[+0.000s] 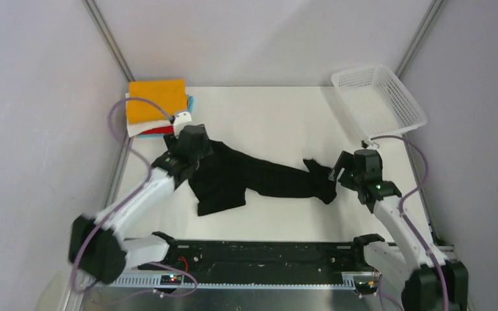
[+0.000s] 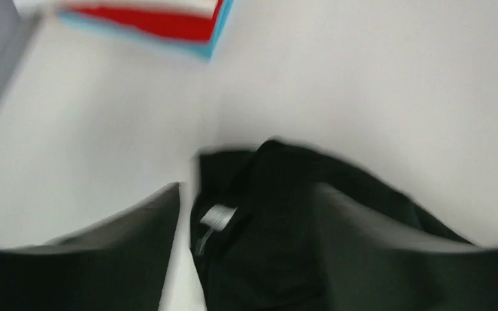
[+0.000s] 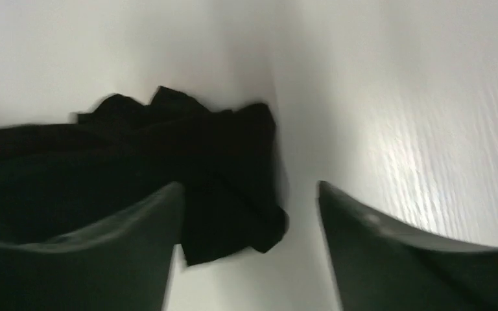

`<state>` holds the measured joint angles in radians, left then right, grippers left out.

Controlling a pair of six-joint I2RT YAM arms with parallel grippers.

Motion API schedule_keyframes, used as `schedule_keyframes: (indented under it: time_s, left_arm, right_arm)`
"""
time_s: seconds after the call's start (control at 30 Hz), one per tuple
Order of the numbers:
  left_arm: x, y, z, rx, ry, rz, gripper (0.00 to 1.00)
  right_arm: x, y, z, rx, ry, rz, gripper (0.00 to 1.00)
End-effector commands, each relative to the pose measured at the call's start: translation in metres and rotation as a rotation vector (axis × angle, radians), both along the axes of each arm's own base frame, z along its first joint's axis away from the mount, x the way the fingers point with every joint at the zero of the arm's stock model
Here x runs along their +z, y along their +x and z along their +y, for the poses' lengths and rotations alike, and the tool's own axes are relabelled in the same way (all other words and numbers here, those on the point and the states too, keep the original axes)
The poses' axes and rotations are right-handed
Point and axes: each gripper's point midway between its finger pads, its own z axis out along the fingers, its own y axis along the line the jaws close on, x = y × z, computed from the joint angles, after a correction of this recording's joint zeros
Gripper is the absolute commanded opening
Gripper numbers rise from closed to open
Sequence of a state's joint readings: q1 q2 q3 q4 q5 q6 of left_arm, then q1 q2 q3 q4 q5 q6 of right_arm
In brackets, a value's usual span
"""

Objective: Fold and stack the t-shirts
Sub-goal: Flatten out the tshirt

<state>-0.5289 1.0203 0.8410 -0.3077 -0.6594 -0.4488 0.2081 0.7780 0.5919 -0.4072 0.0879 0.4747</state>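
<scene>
Black tee (image 1: 259, 175) in the middle of the white table (image 1: 279, 116), unfolded, drawn out into a long rumpled band from left to right. Broader at the left end, with one flap spread toward the near edge; narrow and bunched at the right end.

Left gripper (image 2: 248, 189) at the tee's left end, toward the far left corner. Fingers (image 2: 104, 259) spread wide, with black cloth and a small white label (image 2: 215, 218) in the gap between them. Heavy blur in the left wrist view, so no telling whether touching the cloth or above it.

Right gripper (image 3: 249, 188) at the tee's right end, toward the right edge. Fingers (image 3: 395, 259) spread wide here too, the bunched cloth end under one finger and partly in the gap, bare table under the other. Nothing clamped.

Folded t-shirts stacked in the far left corner, just beyond the left gripper: orange shirt (image 1: 157, 98) on top, white shirt (image 1: 139, 124) below it, then a red shirt (image 1: 161, 130) and a light-blue shirt (image 1: 190, 102), only edges showing.

White mesh basket (image 1: 379, 100) at the far right corner, tilted, jutting past the right edge, well apart from the tee
</scene>
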Motion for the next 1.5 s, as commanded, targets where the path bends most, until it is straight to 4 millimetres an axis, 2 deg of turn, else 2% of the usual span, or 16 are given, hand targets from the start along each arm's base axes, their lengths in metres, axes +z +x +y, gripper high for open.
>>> schedule_keyframes:
  time_s: [0.0, 0.03, 0.13, 0.27, 0.4, 0.47, 0.6, 0.73, 0.97, 1.07, 1.13, 1.2, 1.23, 1.3, 1.43, 1.47]
  left_arm:
    - [-0.044, 0.042, 0.004, 0.055, -0.055, 0.183, 0.94]
    - [-0.043, 0.053, 0.001, 0.048, -0.056, 0.201, 0.98]
    - [-0.029, 0.063, -0.007, 0.014, -0.077, 0.185, 1.00]
    - [-0.024, 0.045, -0.015, -0.018, -0.166, 0.185, 1.00]
    - [-0.051, -0.001, -0.024, -0.065, -0.279, 0.256, 1.00]
    - [-0.091, -0.035, -0.025, -0.076, -0.296, 0.348, 1.00]
    - [-0.130, -0.088, -0.024, -0.060, -0.330, 0.473, 1.00]
    - [-0.174, -0.140, -0.033, -0.109, -0.363, 0.611, 1.00]
    - [-0.200, -0.152, -0.031, -0.074, -0.354, 0.666, 0.98]
    - [-0.210, -0.145, -0.041, -0.085, -0.379, 0.677, 0.85]
    - [-0.213, -0.142, -0.055, -0.120, -0.418, 0.696, 0.62]
    - [-0.215, -0.141, -0.065, -0.149, -0.442, 0.716, 0.30]
    - [-0.216, -0.140, -0.065, -0.150, -0.439, 0.720, 0.08]
    - [-0.217, -0.138, -0.062, -0.145, -0.420, 0.706, 0.01]
    - [-0.208, -0.131, -0.054, -0.130, -0.406, 0.626, 0.00]
    - [-0.202, -0.127, -0.053, -0.133, -0.409, 0.589, 0.00]
  right_arm:
    - [-0.009, 0.036, -0.044, -0.231, -0.023, 0.018, 0.91]
    - [0.001, 0.041, -0.053, -0.273, -0.040, 0.006, 0.97]
    - [0.025, 0.047, -0.057, -0.284, -0.068, -0.042, 0.99]
    - [0.045, 0.036, -0.048, -0.211, -0.089, -0.102, 0.99]
    - [0.047, 0.022, -0.017, -0.052, -0.130, -0.124, 0.99]
    - [0.046, 0.019, 0.000, 0.037, -0.159, -0.146, 0.99]
    - [0.047, 0.021, 0.039, 0.247, -0.222, -0.189, 0.99]
    - [0.037, 0.025, 0.062, 0.325, -0.246, -0.177, 0.99]
    - [0.017, 0.032, 0.067, 0.325, -0.263, -0.117, 1.00]
    - [0.009, 0.034, 0.077, 0.382, -0.258, -0.104, 0.99]
    - [0.003, 0.037, 0.081, 0.401, -0.265, -0.089, 1.00]
    - [0.000, 0.044, 0.086, 0.417, -0.273, -0.073, 0.99]
    - [0.004, 0.049, 0.090, 0.434, -0.276, -0.082, 0.99]
    - [-0.003, 0.059, 0.094, 0.448, -0.304, -0.039, 0.99]
    - [-0.038, 0.080, 0.091, 0.412, -0.390, 0.121, 0.90]
    - [-0.036, 0.087, 0.091, 0.403, -0.400, 0.124, 0.88]
